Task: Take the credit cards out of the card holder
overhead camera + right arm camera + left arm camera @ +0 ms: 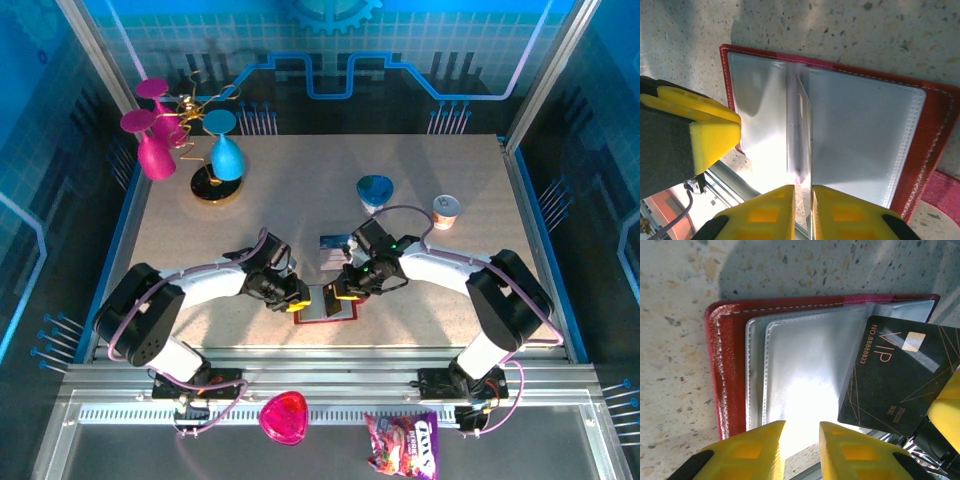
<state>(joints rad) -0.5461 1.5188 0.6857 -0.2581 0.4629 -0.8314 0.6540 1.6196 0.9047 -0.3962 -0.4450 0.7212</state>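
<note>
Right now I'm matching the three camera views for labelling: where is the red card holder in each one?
Top external: the card holder lies open low in the middle, near the table's front edge.
Left wrist: card holder left and centre, red border at left.
Right wrist: card holder across the middle, red border at right.
Shared landmark: the speckled table beneath it.

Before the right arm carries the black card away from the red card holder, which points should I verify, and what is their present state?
1. Is the right gripper shut on the black card: ok.
2. Is the black card free of the clear pocket: cannot tell.
3. Is the left gripper clamping the card holder: not ok, its jaws stand apart.
4. Is the card holder lying open on the table: ok.
5. Are more cards left inside the card holder: cannot tell, because of glare.
</note>
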